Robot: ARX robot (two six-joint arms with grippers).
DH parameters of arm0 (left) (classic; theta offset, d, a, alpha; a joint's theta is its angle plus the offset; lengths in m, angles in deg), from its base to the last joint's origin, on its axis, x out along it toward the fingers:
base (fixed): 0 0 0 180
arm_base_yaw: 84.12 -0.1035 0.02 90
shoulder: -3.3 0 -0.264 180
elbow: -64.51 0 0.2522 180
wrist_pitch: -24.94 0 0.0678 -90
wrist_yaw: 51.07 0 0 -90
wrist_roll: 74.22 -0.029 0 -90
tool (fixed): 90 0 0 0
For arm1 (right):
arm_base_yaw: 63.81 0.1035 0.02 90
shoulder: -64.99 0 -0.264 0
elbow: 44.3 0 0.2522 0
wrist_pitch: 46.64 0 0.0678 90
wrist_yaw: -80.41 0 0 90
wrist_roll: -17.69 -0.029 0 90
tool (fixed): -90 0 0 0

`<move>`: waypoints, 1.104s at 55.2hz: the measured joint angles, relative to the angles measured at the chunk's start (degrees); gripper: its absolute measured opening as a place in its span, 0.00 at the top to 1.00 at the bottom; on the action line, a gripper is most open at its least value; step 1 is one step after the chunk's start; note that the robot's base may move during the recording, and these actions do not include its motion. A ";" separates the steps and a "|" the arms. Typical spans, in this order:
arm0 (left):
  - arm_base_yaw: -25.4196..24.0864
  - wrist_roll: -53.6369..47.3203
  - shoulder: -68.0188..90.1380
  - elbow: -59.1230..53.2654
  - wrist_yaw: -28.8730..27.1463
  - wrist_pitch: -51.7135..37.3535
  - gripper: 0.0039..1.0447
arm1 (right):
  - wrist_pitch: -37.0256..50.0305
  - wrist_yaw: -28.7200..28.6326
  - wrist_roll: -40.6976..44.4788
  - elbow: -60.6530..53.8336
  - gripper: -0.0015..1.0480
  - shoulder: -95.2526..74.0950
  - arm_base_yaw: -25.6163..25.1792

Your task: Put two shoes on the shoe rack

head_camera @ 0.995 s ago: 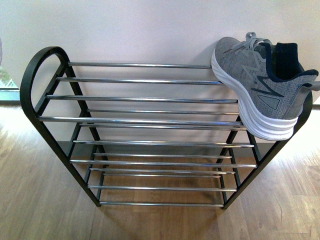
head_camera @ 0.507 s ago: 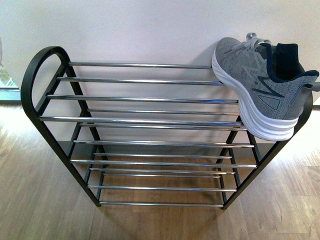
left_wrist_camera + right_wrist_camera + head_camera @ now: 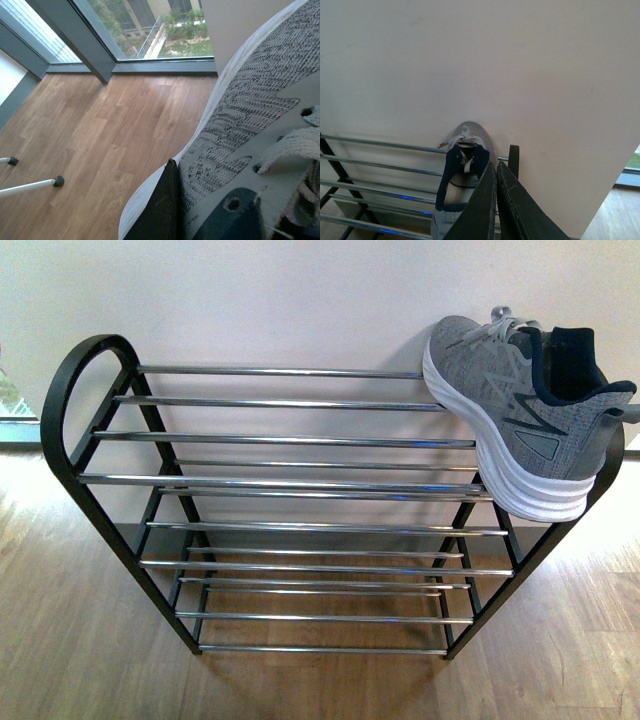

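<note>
The shoe rack (image 3: 300, 482) stands against the wall, black arched sides with chrome bars. One grey shoe (image 3: 520, 420) with a white sole lies on the right end of its top tier, heel hanging over the side frame. The right wrist view shows that same shoe (image 3: 451, 200) from above the rack bars (image 3: 380, 145), with my right gripper (image 3: 496, 167) shut and empty well back from it. My left gripper (image 3: 200, 197) is shut on the other shoe (image 3: 250, 105), held over the wooden floor; one dark finger (image 3: 162, 210) presses its side and the other is hidden. Neither gripper appears in the front view.
A plain wall (image 3: 300, 300) backs the rack. Wooden floor (image 3: 110, 130) runs to a floor-level window (image 3: 150, 30) with grey frames. Two thin white legs with dark feet (image 3: 35, 185) stand on the floor. The left and middle of the top bars (image 3: 270, 405) carry nothing.
</note>
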 joint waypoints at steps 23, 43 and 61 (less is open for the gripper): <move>0.02 0.00 0.00 0.00 0.15 0.00 0.99 | -6.82 5.46 0.02 -6.23 0.98 12.76 5.73; 0.02 0.00 0.00 0.00 0.15 0.00 0.99 | -10.93 5.84 0.02 -9.57 0.98 20.96 5.79; 0.02 0.00 0.00 0.00 0.13 0.00 0.99 | -20.39 5.84 0.02 -9.62 0.98 31.26 5.81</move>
